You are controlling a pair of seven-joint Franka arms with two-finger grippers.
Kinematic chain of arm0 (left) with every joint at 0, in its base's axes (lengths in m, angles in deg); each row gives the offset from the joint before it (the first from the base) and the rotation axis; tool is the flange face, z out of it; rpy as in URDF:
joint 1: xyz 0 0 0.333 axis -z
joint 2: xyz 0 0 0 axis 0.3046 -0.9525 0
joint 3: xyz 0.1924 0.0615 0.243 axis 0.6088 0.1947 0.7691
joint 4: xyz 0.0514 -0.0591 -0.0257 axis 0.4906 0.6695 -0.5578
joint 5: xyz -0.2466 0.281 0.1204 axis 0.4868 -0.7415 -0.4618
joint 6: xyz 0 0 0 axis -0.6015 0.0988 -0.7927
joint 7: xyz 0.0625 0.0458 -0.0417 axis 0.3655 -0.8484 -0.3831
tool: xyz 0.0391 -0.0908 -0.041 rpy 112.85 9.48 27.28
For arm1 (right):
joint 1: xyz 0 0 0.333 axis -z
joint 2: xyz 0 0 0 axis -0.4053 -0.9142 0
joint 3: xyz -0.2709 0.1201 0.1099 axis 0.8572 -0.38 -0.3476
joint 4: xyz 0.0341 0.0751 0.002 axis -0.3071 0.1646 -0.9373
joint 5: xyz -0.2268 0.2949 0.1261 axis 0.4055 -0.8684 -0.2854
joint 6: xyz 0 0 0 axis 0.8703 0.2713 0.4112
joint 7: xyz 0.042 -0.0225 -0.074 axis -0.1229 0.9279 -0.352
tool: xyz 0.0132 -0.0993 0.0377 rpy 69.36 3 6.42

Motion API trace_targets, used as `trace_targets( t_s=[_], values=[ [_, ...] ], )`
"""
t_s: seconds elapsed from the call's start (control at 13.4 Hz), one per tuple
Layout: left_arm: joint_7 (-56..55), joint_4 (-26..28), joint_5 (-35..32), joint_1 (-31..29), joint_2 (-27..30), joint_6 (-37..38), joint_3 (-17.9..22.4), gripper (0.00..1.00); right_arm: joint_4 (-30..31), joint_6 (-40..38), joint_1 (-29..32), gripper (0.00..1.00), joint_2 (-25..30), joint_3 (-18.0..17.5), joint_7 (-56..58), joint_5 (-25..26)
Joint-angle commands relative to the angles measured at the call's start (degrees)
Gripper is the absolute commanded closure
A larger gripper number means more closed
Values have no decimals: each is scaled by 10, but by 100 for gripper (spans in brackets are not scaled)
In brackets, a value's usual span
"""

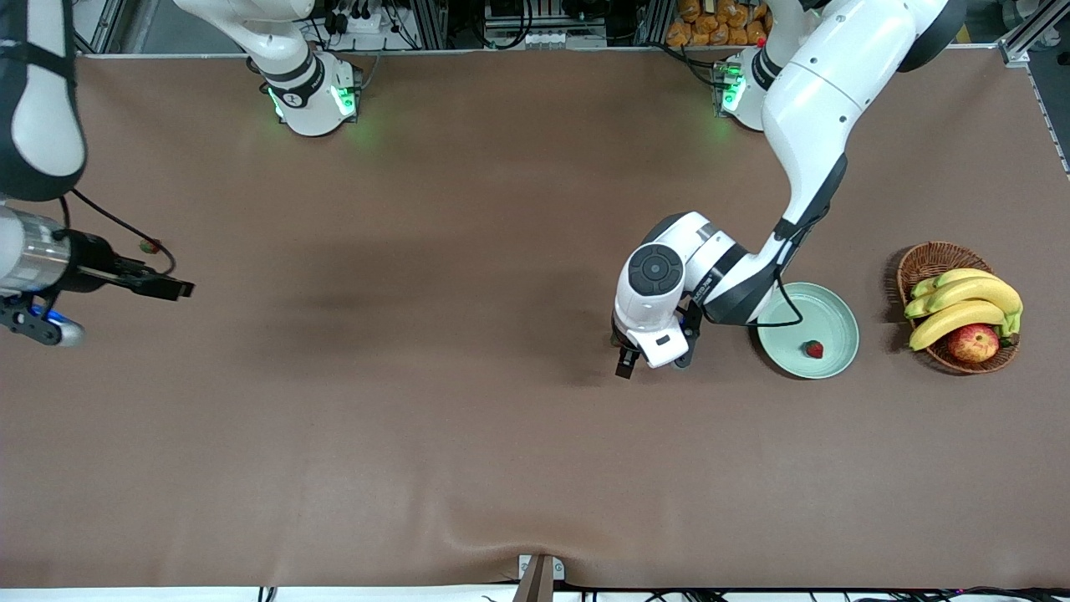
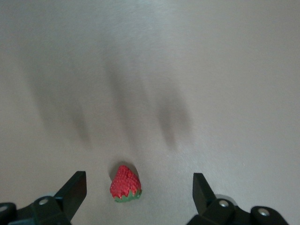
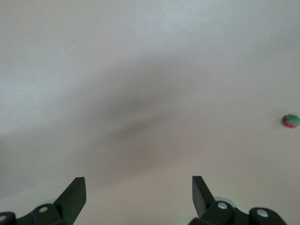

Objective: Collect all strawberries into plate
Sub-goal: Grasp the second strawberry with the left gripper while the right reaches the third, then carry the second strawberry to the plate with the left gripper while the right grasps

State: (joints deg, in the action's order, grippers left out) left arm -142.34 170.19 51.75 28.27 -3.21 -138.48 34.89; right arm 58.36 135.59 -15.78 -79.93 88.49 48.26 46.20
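One strawberry already in mint plate, at its 5 o'clock. Your left gripper, fingers spread, straddles second berry on table beside plate. Third berry lies loose by moving, spread right gripper. Roughly a third done.

We see a wide table covered in a matte brown sheet that fills nearly the whole front view, with a shallow fold rising at the middle of its lower edge. The two arm bases stand along its upper edge. At mid-height, toward the left arm's end, a pale mint-green plate rests on the sheet, and a brown wicker basket sits beside it, nearer that end, the two apart. A strawberry lies bare on the sheet near the right arm's end. A second strawberry, on its side, shows in the left wrist view.
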Motion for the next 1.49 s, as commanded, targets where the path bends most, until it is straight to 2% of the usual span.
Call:
trace_targets(
  t_s=[0.0,0.22,0.52,0.82,0.97,1.12,1.27,1.35,1.42],
  values=[
    [-47,-9,21,0,-17,-2,1,0,126,81,63,0,58,-12,98,9],
    [-50,-9,62,-2,-28,-6,2,0,162,111,125,0,54,-12,182,9],
    [-48,-8,70,1,-38,-26,1,0,219,183,181,0,45,-11,272,13],
    [-45,-3,70,7,-39,-26,2,0,235,267,225,0,-15,-11,362,55],
    [-45,-3,70,8,-42,-25,1,0,235,297,253,0,-53,-11,401,56],
    [-43,2,70,8,-41,-24,2,22,237,304,265,0,-76,-10,403,71],
    [-41,5,69,5,-37,-24,2,53,243,308,277,0,-95,-10,403,94],
    [-39,4,62,4,-35,-24,2,98,243,308,279,0,-99,-10,403,104],
    [-26,-2,62,-2,-32,-21,1,100,245,306,281,0,-102,-10,404,111]
  ],
)
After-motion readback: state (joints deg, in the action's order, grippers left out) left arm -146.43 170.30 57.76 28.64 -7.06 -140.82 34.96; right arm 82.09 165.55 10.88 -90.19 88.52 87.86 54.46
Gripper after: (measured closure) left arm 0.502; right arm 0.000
